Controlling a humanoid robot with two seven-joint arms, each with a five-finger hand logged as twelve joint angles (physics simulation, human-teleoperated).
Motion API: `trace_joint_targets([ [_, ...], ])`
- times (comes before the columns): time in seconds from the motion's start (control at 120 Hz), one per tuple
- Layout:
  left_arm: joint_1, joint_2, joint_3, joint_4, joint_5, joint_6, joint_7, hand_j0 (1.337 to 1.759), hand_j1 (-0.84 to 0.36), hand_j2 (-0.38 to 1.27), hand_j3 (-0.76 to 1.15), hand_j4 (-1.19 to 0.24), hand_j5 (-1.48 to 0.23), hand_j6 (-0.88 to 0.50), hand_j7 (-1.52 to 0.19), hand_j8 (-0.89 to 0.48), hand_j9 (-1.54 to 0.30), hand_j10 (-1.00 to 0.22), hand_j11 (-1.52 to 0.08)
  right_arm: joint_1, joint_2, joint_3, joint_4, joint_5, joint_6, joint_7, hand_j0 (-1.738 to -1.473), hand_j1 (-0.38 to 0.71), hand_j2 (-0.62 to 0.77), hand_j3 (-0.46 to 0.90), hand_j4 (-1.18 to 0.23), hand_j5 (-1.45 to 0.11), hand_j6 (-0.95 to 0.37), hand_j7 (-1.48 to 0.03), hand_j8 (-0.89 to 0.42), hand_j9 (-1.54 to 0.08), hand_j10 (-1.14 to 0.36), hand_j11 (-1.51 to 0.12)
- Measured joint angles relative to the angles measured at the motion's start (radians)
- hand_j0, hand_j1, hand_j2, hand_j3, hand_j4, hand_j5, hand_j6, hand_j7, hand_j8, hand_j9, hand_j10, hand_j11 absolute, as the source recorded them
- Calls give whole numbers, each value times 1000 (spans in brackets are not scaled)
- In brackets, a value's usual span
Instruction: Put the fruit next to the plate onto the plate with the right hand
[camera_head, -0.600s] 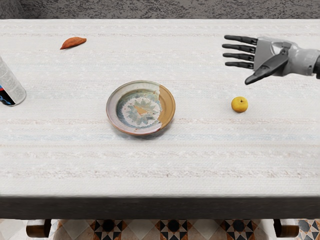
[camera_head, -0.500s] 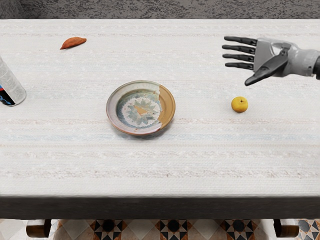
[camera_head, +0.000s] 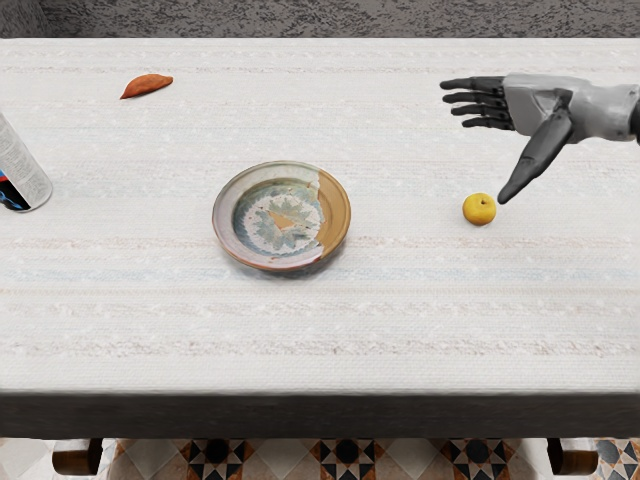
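Head view looks down on a pale table. The right hand comes in from the right edge, at about 2 o'clock from the middle of the table. It is open and holds nothing: the four fingers are stretched toward the left, and the thumb points down and away from them. The small yellow fruit lies on the table at 3 o'clock from the plate, apart from it and not on it. The tip of the thumb is just beside the fruit, at about 2 o'clock from it; I cannot tell if it touches. The plate stands near the middle of the table. An orange-red object lies far at 10 o'clock from the plate, and a white can is at the left edge, at 9 o'clock.
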Motion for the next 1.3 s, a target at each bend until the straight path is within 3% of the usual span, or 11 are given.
trace_joint_targets([
  [0.125,-1,0,0,0,0,0,0,1658,349,0,0,0,0,-1,0,0,0,0,0,-9,-41,-21,115,-104,-112,7,-1658,-307,-6,0,-38,-48,-39,-48,-38,-48,-38,-48],
  [0.308,-1,0,0,0,0,0,0,1658,349,0,0,0,0,-1,0,0,0,0,0,-17,-55,-74,184,-189,-277,3,-1658,-249,-15,0,-88,-111,-89,-111,-88,-111,-87,-111],
  [0.517,-1,0,0,0,0,0,0,1658,349,0,0,0,0,-1,0,0,0,0,0,-39,-46,-120,220,-258,-428,-105,-1658,-195,-23,0,-134,-170,-136,-169,-135,-170,-134,-169],
  [0.833,-1,0,0,0,0,0,0,1658,349,0,0,0,0,-1,0,-1,0,0,0,-43,-28,-140,283,-347,-505,-210,-1658,-71,-43,0,-239,-305,-241,-305,-240,-305,-238,-305],
  [1.3,-1,0,0,0,0,0,0,1658,349,0,0,0,0,-1,0,0,0,0,0,-50,43,-281,283,-496,-709,-228,-1658,-18,-51,0,-283,-363,-286,-362,-284,-363,-283,-363],
])
